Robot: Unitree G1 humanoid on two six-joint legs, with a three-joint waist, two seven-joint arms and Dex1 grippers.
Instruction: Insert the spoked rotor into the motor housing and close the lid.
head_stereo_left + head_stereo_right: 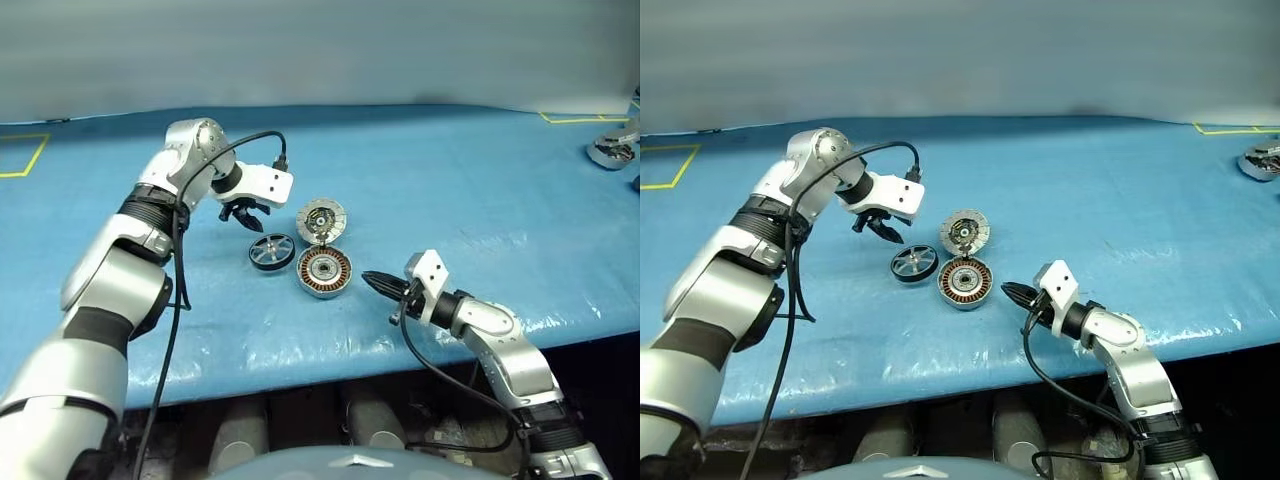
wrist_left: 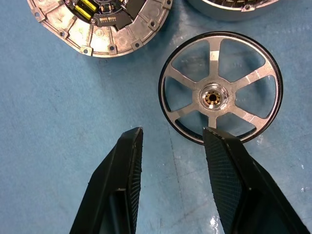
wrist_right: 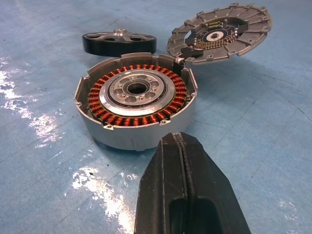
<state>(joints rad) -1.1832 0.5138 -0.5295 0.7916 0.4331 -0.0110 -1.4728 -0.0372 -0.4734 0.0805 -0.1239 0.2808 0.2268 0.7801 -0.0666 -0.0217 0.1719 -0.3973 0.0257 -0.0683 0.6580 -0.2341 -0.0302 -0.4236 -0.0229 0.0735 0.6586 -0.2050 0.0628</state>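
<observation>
Over the blue table (image 1: 480, 190), the left pincer (image 1: 244, 213) hangs released; the right pincer (image 1: 378, 283) lies level, clenched.

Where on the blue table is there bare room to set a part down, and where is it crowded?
Bare: the wide stretch of the blue table beyond the right gripper, and the near-left stretch under the left arm. Crowded: the centre, where the spoked rotor, motor housing and lid cluster close together below the left gripper.

Spoked rotor (image 1: 271, 251) hemmed by housing (image 1: 324, 271), lid (image 1: 321, 221)
</observation>
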